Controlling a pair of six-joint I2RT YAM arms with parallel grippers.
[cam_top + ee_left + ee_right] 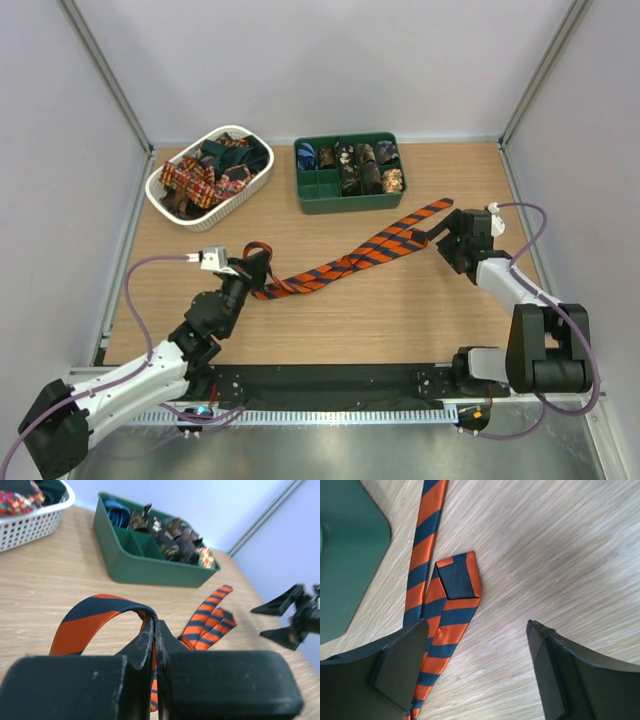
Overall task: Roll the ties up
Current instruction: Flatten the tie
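Tie, pinched in left gripper, ends just under spread right gripper.

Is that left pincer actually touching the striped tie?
Touching. The left wrist view shows the left pincer shut on a fold of the striped tie, with the fabric pinched between its jaws.

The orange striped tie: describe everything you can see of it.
The tie is woven-looking fabric with orange and dark diagonal stripes. It lies doubled across the wooden table, its fold raised as a loop pinched in the shut left gripper. Both tails end near the green tray; one pointed tip shows dark lining. The right gripper stands open over them; contact unclear.
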